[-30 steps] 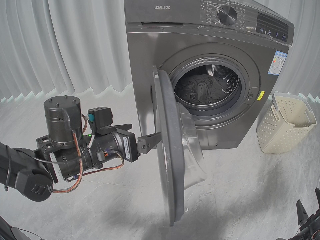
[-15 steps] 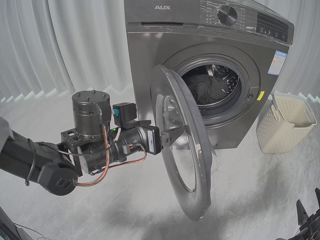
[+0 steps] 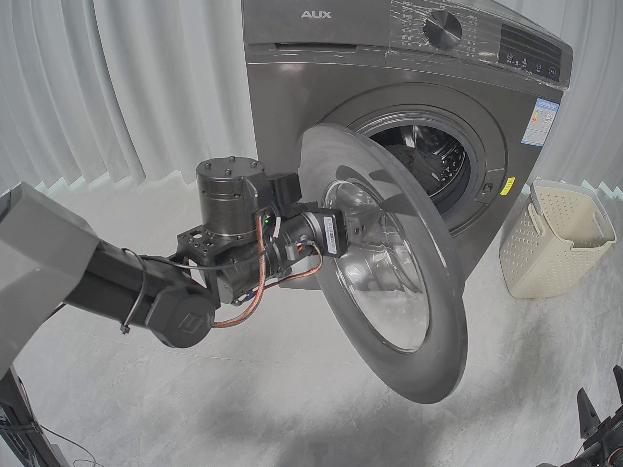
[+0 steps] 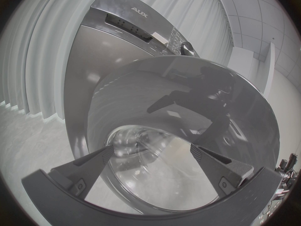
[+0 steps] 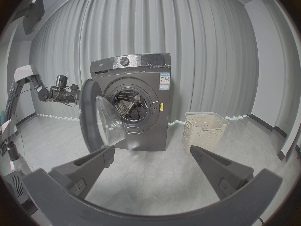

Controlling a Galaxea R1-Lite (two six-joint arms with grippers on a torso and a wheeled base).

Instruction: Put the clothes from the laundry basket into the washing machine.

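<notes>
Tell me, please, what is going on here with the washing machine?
The open left gripper rests against the outside of the washing machine door and has swung it from wide open to about half shut. Dark clothes lie in the drum. The laundry basket stands beside the washing machine and looks empty. The right gripper hangs open, low and well back.

The washing machine (image 3: 292,98) stands before the curtain (image 3: 130,66), its door (image 3: 422,351) angled out in front of the opening (hinged on the left). Clothes (image 3: 418,160) lie inside the machine. The laundry basket (image 3: 558,241) sits on the floor (image 3: 259,390) just right of it.
</notes>
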